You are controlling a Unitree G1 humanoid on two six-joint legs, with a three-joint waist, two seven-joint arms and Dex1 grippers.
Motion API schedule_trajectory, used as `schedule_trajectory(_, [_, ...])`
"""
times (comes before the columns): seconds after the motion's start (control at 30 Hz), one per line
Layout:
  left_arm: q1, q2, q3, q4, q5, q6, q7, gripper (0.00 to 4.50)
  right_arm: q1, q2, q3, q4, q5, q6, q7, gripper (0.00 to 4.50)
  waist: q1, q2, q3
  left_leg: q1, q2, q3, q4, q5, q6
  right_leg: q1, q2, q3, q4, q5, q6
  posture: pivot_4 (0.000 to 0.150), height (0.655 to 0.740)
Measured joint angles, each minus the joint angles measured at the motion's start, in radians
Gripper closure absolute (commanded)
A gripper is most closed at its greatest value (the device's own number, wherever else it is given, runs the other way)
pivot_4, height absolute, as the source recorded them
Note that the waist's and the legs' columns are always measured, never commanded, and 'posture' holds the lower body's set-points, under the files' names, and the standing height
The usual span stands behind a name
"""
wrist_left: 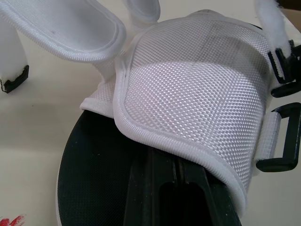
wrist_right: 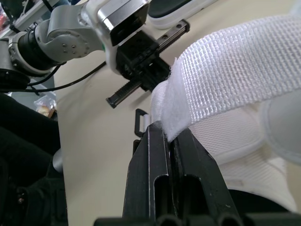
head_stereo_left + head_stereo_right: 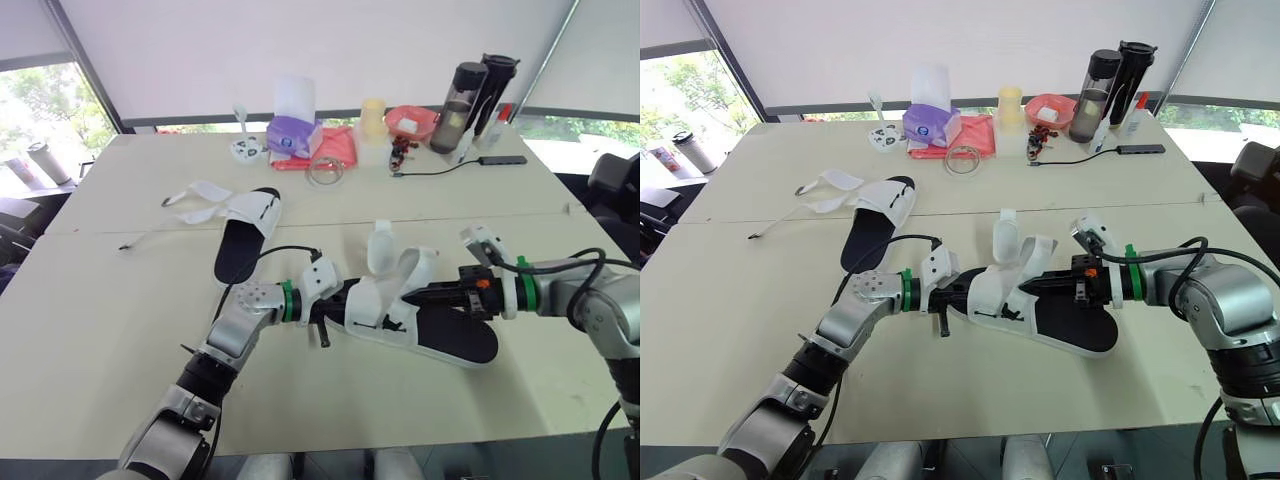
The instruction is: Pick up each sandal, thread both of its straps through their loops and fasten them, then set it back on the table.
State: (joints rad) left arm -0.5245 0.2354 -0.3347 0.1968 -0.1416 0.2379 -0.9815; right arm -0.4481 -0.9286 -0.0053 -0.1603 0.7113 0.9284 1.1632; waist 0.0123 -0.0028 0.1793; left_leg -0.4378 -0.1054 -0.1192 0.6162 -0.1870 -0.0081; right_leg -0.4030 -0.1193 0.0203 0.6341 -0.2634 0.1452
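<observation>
One white mesh sandal with a black insole (image 3: pixel 445 335) lies in front of me, held by one strap. My left gripper (image 3: pixel 335 305) is shut under the edge of its white upper (image 1: pixel 197 103), fingers pressed together under the mesh. The right gripper (image 3: pixel 420 296) is shut on a white strap (image 2: pixel 225 94) of the same sandal. Two black plastic loops (image 1: pixel 282 146) stand at the upper's side with no strap through them. The second sandal (image 3: pixel 243 235) rests on the table farther back on the left, its straps (image 3: pixel 195 200) lying loose and open.
Along the far edge stand a purple tissue box (image 3: pixel 292 135), a clear tape roll (image 3: pixel 326 170), a red bowl (image 3: pixel 411 122), two dark bottles (image 3: pixel 470 92) and a black cable with a hub (image 3: pixel 500 160). A strap of the second sandal lies to its left.
</observation>
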Motion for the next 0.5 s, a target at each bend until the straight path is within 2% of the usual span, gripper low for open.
schedule_trajectory(0.5, [0.001, -0.003, 0.003, 0.0, 0.0, 0.01, 0.002, 4.5, -0.03, -0.031, 0.002, 0.007, 0.012, 0.039, 0.074, 4.42, 0.0, 0.0, 0.0, 0.0, 0.0, 0.0, 0.0, 0.0, 0.0, 0.0, 0.0, 0.0, 0.0, 0.0, 0.0, 0.15, 0.74])
